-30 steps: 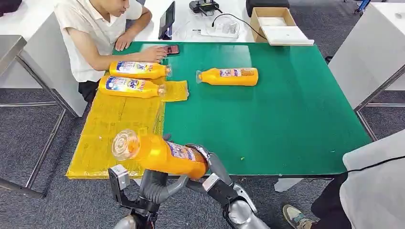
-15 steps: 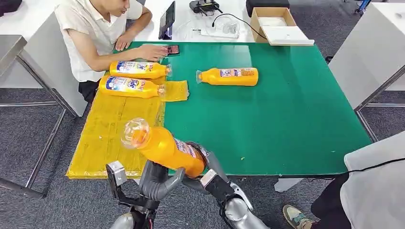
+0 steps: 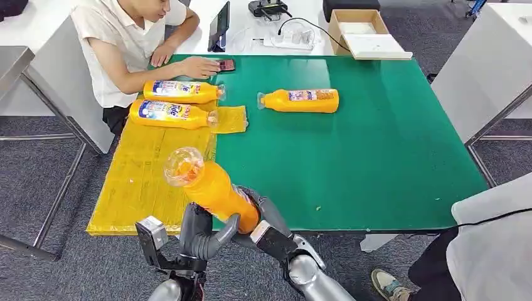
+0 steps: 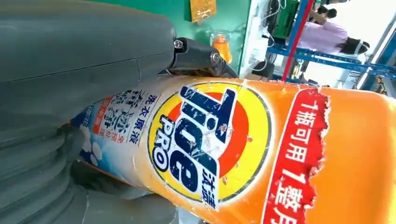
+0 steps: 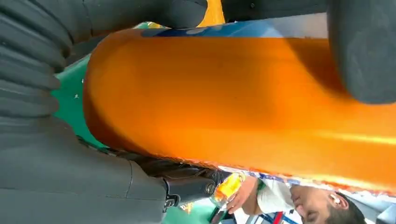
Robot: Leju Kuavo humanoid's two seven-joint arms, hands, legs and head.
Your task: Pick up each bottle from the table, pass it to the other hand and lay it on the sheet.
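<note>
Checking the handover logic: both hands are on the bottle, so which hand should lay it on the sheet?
Left. The sheet lies on the robot's left, and the left hand already grips the bottle beside it. The right hand sits over the green table.

An orange bottle with a clear cap and a blue, yellow and red label is held by grey hands, left and right. The table is covered in green. A yellow sheet is spread along its left edge, where two orange bottles with blue-and-white labels are seen. A third orange bottle is seen on the green.
</note>
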